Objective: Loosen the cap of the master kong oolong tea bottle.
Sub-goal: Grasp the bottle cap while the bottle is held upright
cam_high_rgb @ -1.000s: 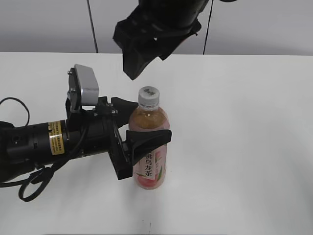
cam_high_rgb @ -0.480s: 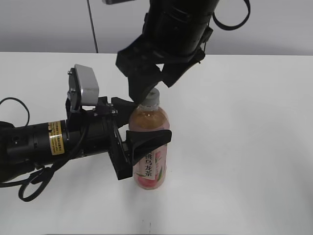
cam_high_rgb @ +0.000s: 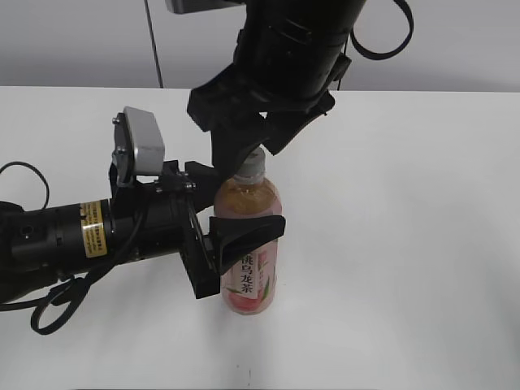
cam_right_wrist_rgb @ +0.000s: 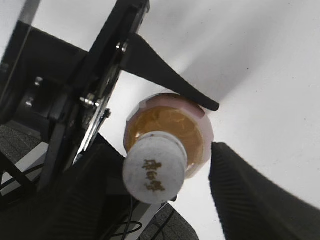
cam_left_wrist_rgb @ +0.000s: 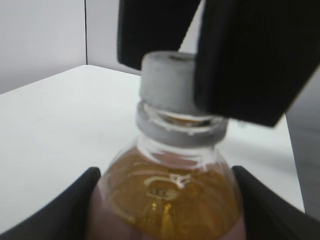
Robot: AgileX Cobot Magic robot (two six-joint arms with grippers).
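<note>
I am bracing the tall clear plastic bottle of amber tea with the pink-and-white label, which is standing upright on the white table, with the left gripper clamped around its shoulder from the side, fingers hugging front and back. I am bringing the right gripper over the small round white plastic screw cap; in the right wrist view its ribbed black fingers are flanking the cap with a gap on at least one side, so I am reading it as open, not yet gripping. To do this well, I am centring the cap between the pads, closing squarely on its side wall rather than the neck ring, and keeping the twist axis in line with the bottle so it is not levering out of the left grip. Around the bottle the table is showing plain and matte; behind it a pale grey wall with dark vertical seams is closing off the room.
</note>
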